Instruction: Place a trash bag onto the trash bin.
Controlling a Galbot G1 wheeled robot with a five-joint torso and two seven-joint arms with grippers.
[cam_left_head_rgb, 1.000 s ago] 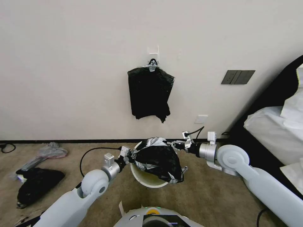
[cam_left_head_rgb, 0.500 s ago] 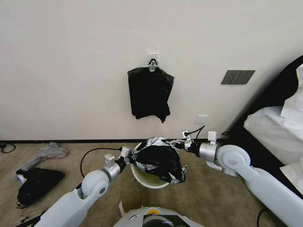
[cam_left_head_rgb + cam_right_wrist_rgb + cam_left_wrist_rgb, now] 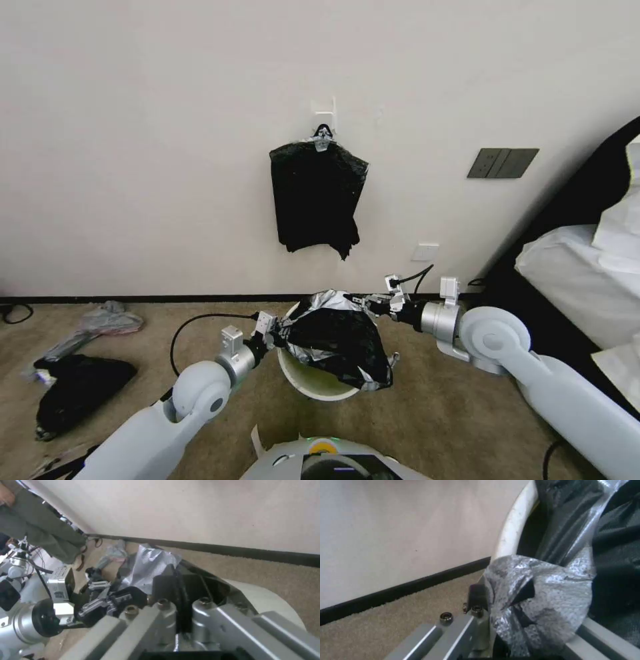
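Tan carpet (image 3: pixel 433 413) covers the floor up to a black skirting strip and a plain off-white wall (image 3: pixel 153 133), and the trash bin (image 3: pixel 313 382) stands on that carpet close to the wall. On the wall directly above the trash bin, a flat bundle of black bags (image 3: pixel 315 198) hangs from a clip; a dark switch plate (image 3: pixel 502 163) sits on the wall to the bin's right. On the carpet well to the bin's left lies a lumpy black sack (image 3: pixel 77 387) with grey plastic beside it. The trash bag (image 3: pixel 337 337) is spread over the bin's mouth, draping past the rim on the near right side while the near left rim stays bare. The left claw (image 3: pixel 277 331) is at the bin's left rim, clamped on a bunched, silvery fold of the trash bag (image 3: pixel 536 600), which sits pinched between its fingers. The right claw (image 3: pixel 369 305) is at the bin's far right rim, narrow, with black film (image 3: pixel 180 590) gripped between its fingers.
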